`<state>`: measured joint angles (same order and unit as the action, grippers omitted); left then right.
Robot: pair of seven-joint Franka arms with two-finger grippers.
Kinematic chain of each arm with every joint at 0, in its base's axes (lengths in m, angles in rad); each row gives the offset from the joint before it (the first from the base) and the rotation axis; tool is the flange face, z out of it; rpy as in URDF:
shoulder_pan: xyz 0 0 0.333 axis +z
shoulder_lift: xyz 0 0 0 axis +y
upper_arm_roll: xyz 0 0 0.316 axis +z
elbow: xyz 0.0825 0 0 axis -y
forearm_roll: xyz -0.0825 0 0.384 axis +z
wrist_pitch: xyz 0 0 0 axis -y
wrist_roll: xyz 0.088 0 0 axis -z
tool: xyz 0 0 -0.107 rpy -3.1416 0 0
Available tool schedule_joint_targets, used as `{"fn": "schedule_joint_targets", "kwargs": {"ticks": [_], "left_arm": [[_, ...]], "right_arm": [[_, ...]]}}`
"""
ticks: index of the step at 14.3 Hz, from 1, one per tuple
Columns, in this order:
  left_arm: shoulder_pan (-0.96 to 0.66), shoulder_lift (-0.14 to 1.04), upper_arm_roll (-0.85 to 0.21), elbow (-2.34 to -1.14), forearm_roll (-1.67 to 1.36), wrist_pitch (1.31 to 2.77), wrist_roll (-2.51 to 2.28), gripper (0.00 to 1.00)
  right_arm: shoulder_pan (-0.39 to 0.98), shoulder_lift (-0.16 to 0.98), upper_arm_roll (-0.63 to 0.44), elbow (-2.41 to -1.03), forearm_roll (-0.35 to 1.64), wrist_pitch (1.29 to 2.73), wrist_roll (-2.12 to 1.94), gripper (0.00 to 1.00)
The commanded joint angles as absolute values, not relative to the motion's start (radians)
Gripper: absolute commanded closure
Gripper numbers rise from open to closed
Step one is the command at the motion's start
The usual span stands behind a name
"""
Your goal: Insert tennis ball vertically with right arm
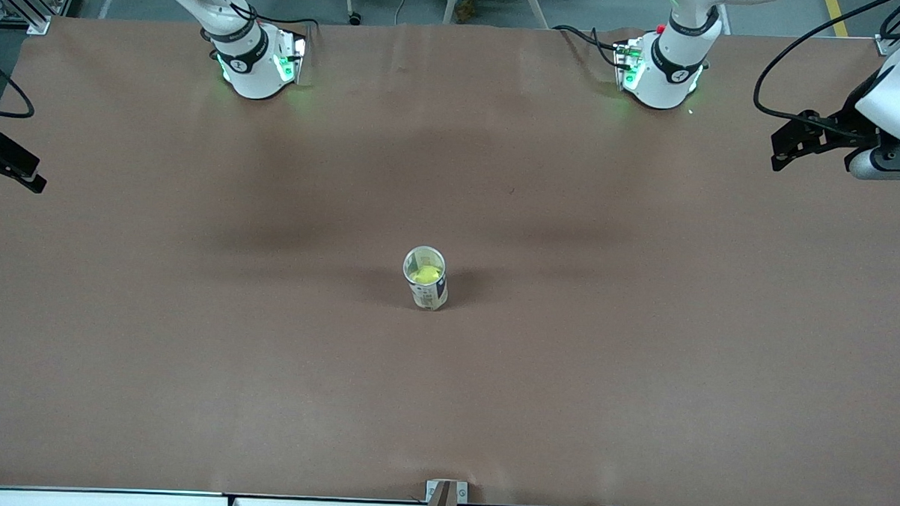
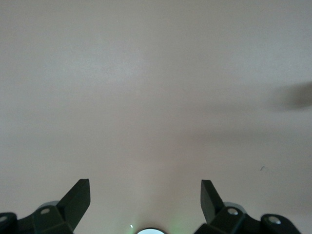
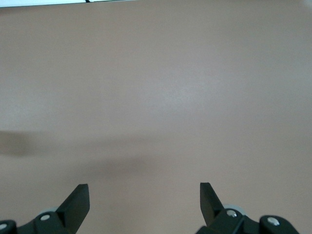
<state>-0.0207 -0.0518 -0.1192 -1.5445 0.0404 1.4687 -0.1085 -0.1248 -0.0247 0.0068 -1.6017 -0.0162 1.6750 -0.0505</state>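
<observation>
A yellow-green tennis ball sits inside a clear can that stands upright with its mouth open on the brown table, about midway between the arms' ends. My right gripper hangs at the right arm's end of the table, far from the can; in the right wrist view it is open and empty over bare table. My left gripper hangs at the left arm's end, and in the left wrist view it is open and empty too. Neither wrist view shows the can.
The two arm bases stand on the table's edge farthest from the front camera. A small metal bracket sits at the edge nearest that camera. Cables run by the left arm's end.
</observation>
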Motion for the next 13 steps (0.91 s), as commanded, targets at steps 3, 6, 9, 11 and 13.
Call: {"fn": "schedule_joint_targets", "kwargs": {"ticks": [3, 6, 9, 11, 13], "left_arm": [[0.005, -0.061, -0.117, -1.543, 0.038, 1.457, -0.034, 0.00], [0.003, -0.058, -0.124, -1.539, 0.035, 1.457, -0.045, 0.00], [0.003, -0.055, -0.124, -1.542, 0.037, 1.457, -0.028, 0.00], [0.008, -0.055, -0.123, -1.539, 0.037, 1.457, -0.026, 0.00], [0.008, -0.057, -0.118, -1.537, 0.040, 1.457, -0.026, 0.00]], "right_arm": [[-0.091, -0.029, 0.005, -1.597, -0.015, 1.672, -0.051, 0.00], [-0.100, -0.028, 0.002, -1.595, -0.012, 1.672, -0.051, 0.00], [-0.100, -0.028, 0.003, -1.595, -0.012, 1.671, -0.051, 0.00], [-0.113, -0.028, 0.003, -1.594, -0.011, 1.669, -0.052, 0.00], [-0.124, -0.028, 0.003, -1.595, -0.005, 1.667, -0.043, 0.00]]}}
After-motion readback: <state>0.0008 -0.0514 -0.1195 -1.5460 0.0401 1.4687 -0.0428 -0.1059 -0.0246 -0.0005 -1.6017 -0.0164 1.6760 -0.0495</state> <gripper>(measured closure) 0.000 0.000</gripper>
